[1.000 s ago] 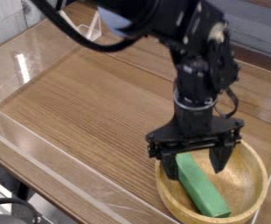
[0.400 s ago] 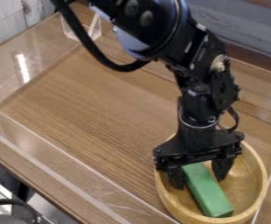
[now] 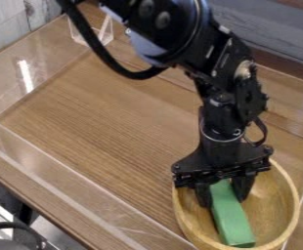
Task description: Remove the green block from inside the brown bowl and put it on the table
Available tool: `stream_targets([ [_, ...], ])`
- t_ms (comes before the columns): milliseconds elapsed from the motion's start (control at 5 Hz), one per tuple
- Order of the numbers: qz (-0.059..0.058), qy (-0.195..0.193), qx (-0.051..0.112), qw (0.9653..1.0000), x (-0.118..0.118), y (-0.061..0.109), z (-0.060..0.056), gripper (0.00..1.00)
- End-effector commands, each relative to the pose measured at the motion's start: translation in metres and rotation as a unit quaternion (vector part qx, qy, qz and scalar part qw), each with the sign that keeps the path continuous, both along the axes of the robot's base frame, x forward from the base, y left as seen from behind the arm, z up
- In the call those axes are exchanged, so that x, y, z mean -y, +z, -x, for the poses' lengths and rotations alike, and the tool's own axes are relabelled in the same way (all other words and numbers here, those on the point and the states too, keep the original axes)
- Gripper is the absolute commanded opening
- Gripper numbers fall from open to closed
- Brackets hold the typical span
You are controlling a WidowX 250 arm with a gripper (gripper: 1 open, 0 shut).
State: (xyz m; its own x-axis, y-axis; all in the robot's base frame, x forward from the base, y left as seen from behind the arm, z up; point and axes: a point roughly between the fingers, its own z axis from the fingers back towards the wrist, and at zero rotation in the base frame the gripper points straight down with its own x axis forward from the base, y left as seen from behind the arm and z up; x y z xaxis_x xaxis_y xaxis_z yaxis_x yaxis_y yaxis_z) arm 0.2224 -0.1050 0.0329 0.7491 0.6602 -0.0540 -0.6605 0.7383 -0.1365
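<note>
The green block (image 3: pixel 230 221) lies slanted inside the brown bowl (image 3: pixel 282 191) at the table's (image 3: pixel 102 117) near right corner. My gripper (image 3: pixel 224 188) is lowered into the bowl over the block's far end. Its two dark fingers (image 3: pixel 194 188) stand apart, one on each side of the block. No clear room shows between either finger and the green, so the jaws read as closed on the block. The block's far tip is partly hidden behind the gripper body.
Low clear plastic walls (image 3: pixel 37 146) edge the table on the left and front. The black arm (image 3: pixel 181 39) reaches in from the upper middle, with cables looping at the top left. The bowl sits close to the front right wall.
The arm has swung down and right, lowering the gripper into the bowl over the block. Since about half a second ago it has hardly moved, but the fingers have closed in against the block.
</note>
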Motion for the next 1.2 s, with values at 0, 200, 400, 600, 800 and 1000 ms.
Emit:
stream_targets([
  [0,0.005,-0.005,0.009,0.9999,0.004,0.009,-0.001,0.0],
  [200,0.006,-0.006,0.009,0.9999,0.004,0.013,0.0,0.0],
  [400,0.006,-0.008,0.009,0.9999,0.005,0.016,0.001,0.0],
  [600,0.007,-0.011,0.01,0.9999,0.005,0.019,0.001,0.0],
  [800,0.008,-0.014,0.012,0.9998,0.005,0.022,0.001,0.0],
  [1000,0.01,-0.016,0.014,0.9997,0.006,0.024,0.001,0.0],
])
